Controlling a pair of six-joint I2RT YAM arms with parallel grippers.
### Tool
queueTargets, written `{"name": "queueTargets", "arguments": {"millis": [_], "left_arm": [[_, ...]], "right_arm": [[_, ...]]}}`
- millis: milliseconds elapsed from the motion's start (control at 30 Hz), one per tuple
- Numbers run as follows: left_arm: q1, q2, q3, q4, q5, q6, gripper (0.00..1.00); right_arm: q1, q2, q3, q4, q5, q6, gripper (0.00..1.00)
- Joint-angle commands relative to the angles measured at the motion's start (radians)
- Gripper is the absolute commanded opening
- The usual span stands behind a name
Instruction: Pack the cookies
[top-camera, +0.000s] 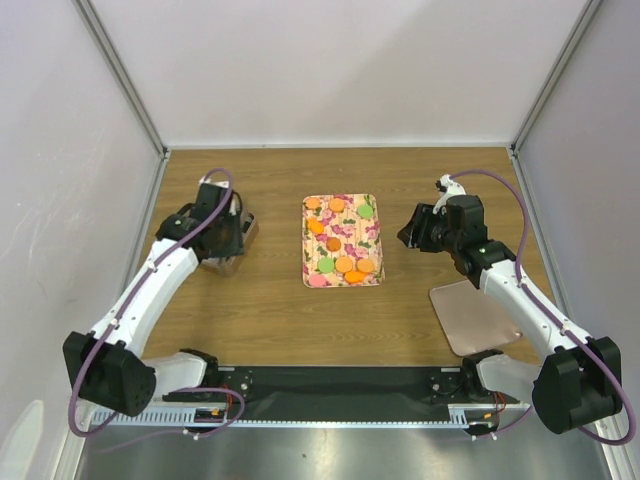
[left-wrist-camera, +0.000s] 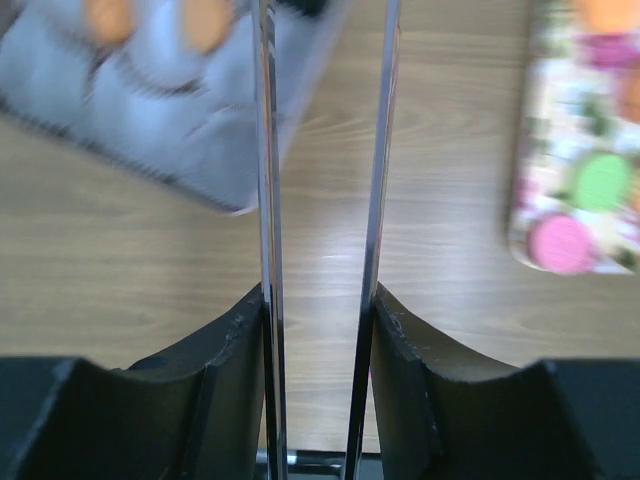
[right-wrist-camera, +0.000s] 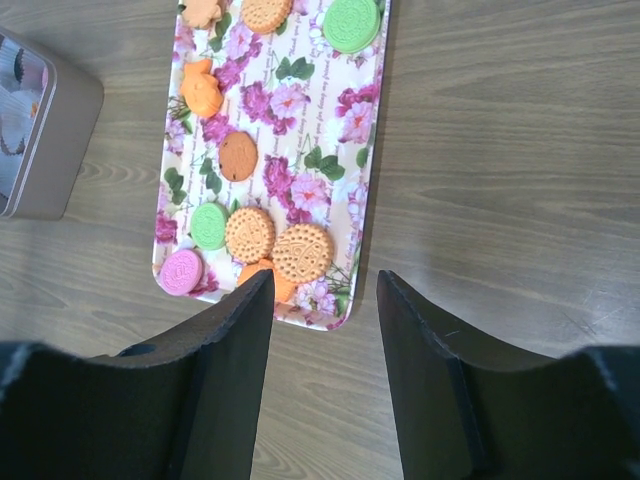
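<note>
Fingers (left-wrist-camera: 268, 250) of the left gripper (left-wrist-camera: 322, 200) stand apart, empty, at a tin (left-wrist-camera: 200, 175) holding two orange cookies (left-wrist-camera: 205, 20). The right gripper (right-wrist-camera: 325, 300) is spread, empty, beside a tray (right-wrist-camera: 345, 130) bearing ten cookies. From above: one tray, one tin, one lid (top-camera: 472, 317).

No word, label, brand, number or sign can be read in any of the three views. In the right wrist view the floral tray (right-wrist-camera: 340, 190) carries faint lines of script-like print running between its flowers, but they are too small and soft to make out a single letter. The tan cookies (right-wrist-camera: 303, 252) on it have stamped faces that show only as a dotted pattern, with nothing legible.
</note>
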Motion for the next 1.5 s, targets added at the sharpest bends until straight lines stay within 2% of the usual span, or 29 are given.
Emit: {"name": "queueTargets", "arguments": {"millis": [0,200,300,667,1000,1467], "left_arm": [[-0.154,0.013,0.104,0.005,-0.016,-0.04,0.46],[-0.389,0.102,0.147,0.055,-0.004,-0.084,0.47],[-0.466,0.146,0.139,0.084,-0.004,-0.092,0.48],[-0.663,0.209,0.075,0.138,0.028,-0.081,0.51],[-0.681,0.208,0.019,0.143,-0.033,-0.098,0.52],[-0.683,0.113,-0.093,0.091,-0.062,-0.141,0.54]], "right_arm": [[0.006,-0.004,0.013,0.012,0.031,-0.004,0.52],[0.001,0.011,0.015,0.007,0.057,-0.01,0.51],[-0.001,0.012,0.019,-0.005,0.071,-0.013,0.52],[-0.004,0.025,0.039,-0.036,0.11,-0.022,0.52],[-0.007,0.02,0.038,-0.039,0.122,-0.025,0.52],[-0.005,0.008,0.027,-0.029,0.107,-0.025,0.52]]}}
